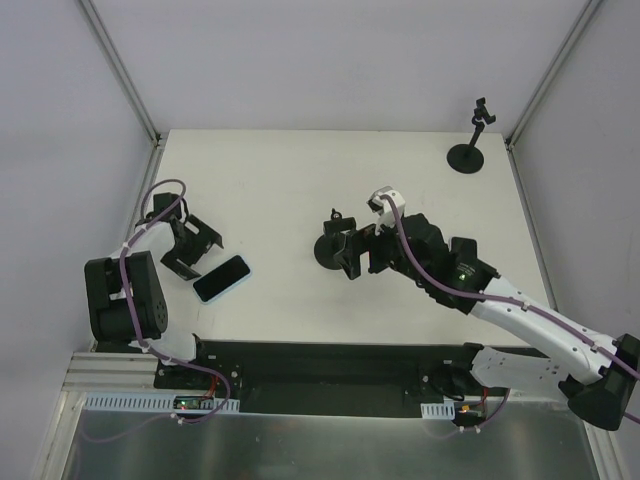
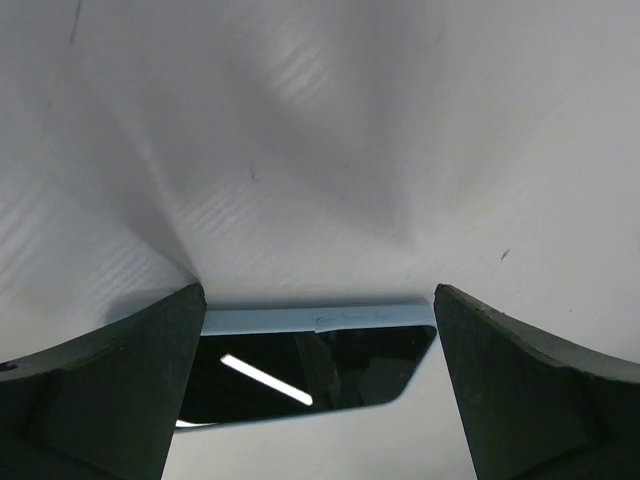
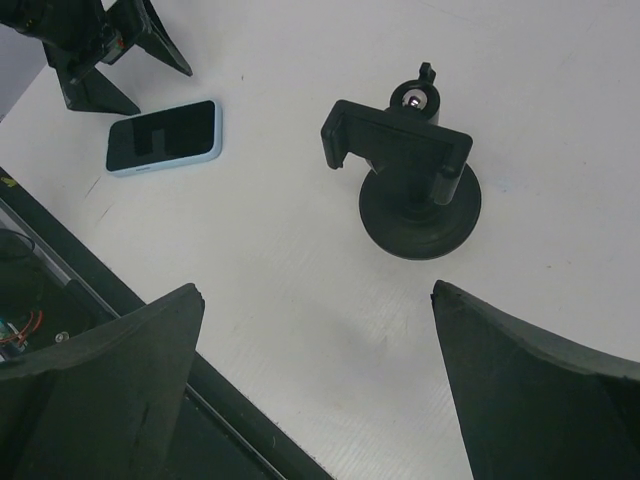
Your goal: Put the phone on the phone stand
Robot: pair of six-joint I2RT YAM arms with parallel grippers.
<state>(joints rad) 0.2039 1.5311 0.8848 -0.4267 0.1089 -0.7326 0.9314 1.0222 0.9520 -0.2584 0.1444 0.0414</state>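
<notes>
The phone (image 1: 221, 278), black-screened in a light blue case, lies flat on the white table at the left. My left gripper (image 1: 195, 252) stands open just beside its far end. In the left wrist view the phone (image 2: 310, 365) lies low between the two fingers, and the left gripper (image 2: 320, 295) holds nothing. The black phone stand (image 1: 331, 248), a clamp cradle on a round base, stands upright mid-table. My right gripper (image 1: 353, 252) is open well above the table, still short of it. In the right wrist view the phone stand (image 3: 415, 170) is ahead of the right gripper (image 3: 316, 288), with the phone (image 3: 163, 137) further left.
A second, taller black stand (image 1: 468, 150) is at the back right corner. The black base rail (image 1: 320, 365) runs along the near table edge. Grey walls enclose the table at the back and sides.
</notes>
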